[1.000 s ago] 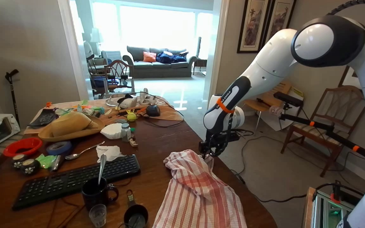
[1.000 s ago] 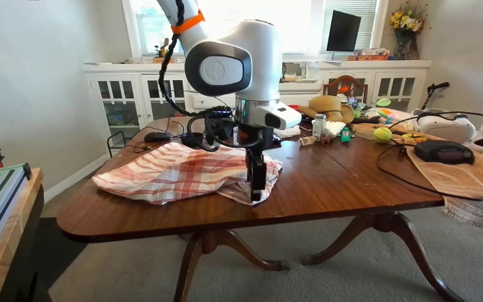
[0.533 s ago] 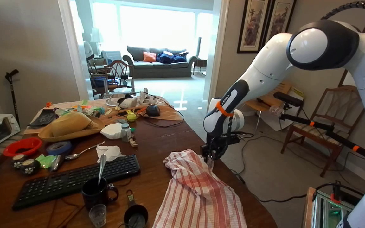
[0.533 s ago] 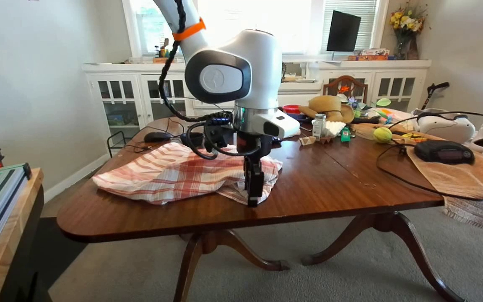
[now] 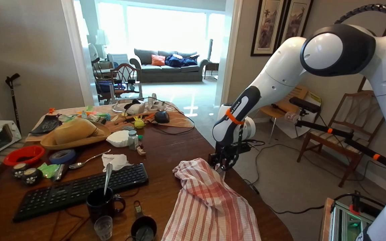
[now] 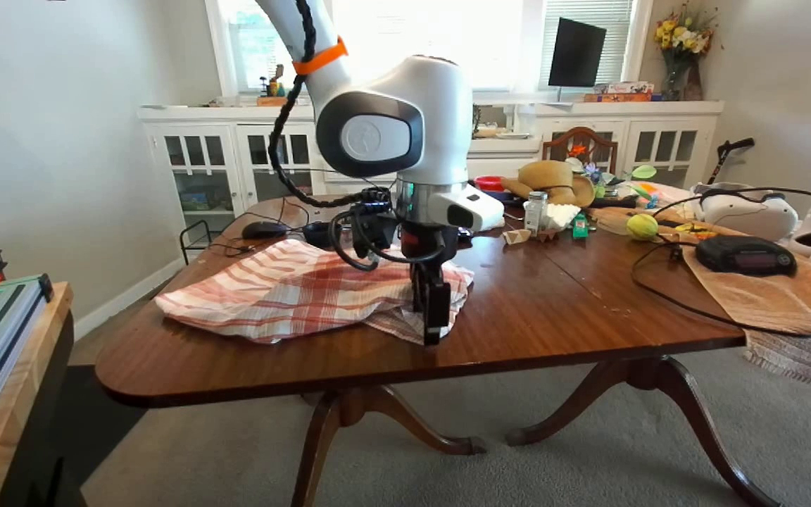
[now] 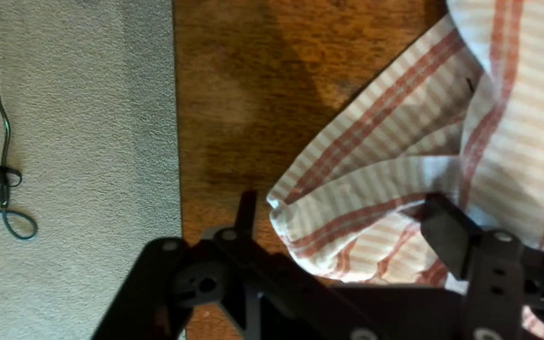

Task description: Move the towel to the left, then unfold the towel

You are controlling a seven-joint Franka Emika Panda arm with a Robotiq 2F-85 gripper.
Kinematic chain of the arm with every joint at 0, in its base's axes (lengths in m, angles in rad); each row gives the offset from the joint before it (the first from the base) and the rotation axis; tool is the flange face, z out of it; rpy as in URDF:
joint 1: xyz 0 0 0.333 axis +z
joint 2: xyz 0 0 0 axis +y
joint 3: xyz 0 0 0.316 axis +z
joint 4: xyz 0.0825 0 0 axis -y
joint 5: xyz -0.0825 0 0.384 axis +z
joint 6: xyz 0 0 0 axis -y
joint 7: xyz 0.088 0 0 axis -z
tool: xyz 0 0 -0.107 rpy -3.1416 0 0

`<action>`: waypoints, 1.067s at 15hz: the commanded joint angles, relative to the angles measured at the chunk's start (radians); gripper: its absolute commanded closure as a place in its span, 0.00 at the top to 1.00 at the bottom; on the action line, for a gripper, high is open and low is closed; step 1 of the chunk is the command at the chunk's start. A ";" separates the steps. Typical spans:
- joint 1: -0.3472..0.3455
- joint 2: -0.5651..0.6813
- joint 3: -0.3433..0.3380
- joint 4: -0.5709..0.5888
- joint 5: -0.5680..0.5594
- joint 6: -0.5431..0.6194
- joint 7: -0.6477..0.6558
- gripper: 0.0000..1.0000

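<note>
Striped towel (image 5: 209, 204) lay rumpled on table (image 5: 166, 150), bottom centre of an exterior view, black keyboard (image 5: 67, 190) sat lower left, tool (image 7: 342, 198) had jaws spread, towel corner between them mid-frame in wrist view

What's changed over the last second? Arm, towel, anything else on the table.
The gripper has come down slightly, toward the near-side fold of the towel. Nothing visibly taken hold of or let go: in the wrist view its jaws stand apart, a corner of the towel showing between them. Unchanged: the towel's position, the keyboard and the mug.
</note>
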 commanded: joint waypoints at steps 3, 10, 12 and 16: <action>0.019 0.042 -0.012 0.032 0.020 0.020 -0.050 0.45; 0.063 -0.005 -0.042 0.002 -0.014 -0.003 -0.040 0.00; 0.083 -0.036 -0.047 -0.021 -0.027 -0.014 -0.044 0.03; 0.149 -0.137 -0.053 -0.077 -0.076 -0.008 -0.053 0.03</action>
